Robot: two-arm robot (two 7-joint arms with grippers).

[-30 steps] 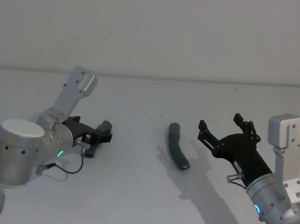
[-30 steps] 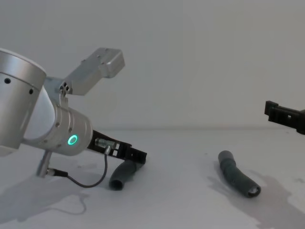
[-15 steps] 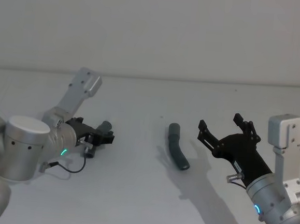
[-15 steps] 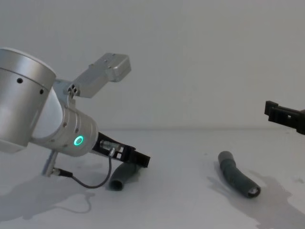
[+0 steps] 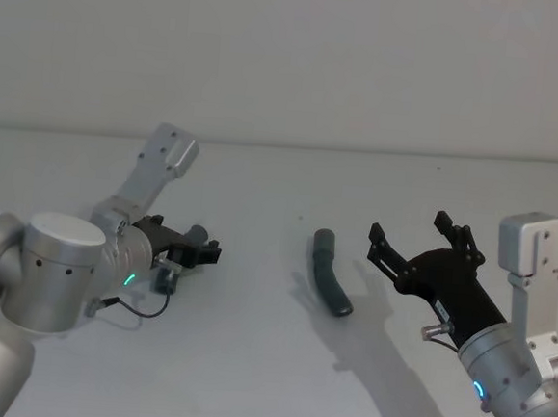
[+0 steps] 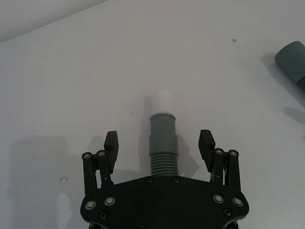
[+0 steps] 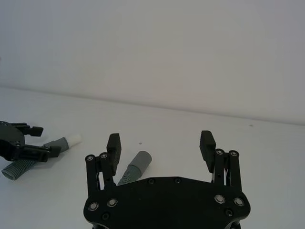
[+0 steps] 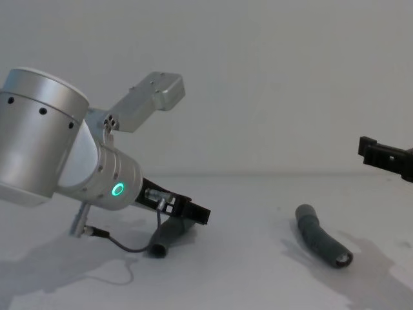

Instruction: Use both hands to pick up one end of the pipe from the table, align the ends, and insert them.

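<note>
Left wrist view: fingers of the left gripper stand spread on either side of the tipped piece, touching neither flank. That piece lies on the table with its white tip pointing away from the palm. Head view shows the right gripper also spread wide and empty, hovering just right of the socket piece, which lies mid-table, well apart from the tipped piece.
</note>
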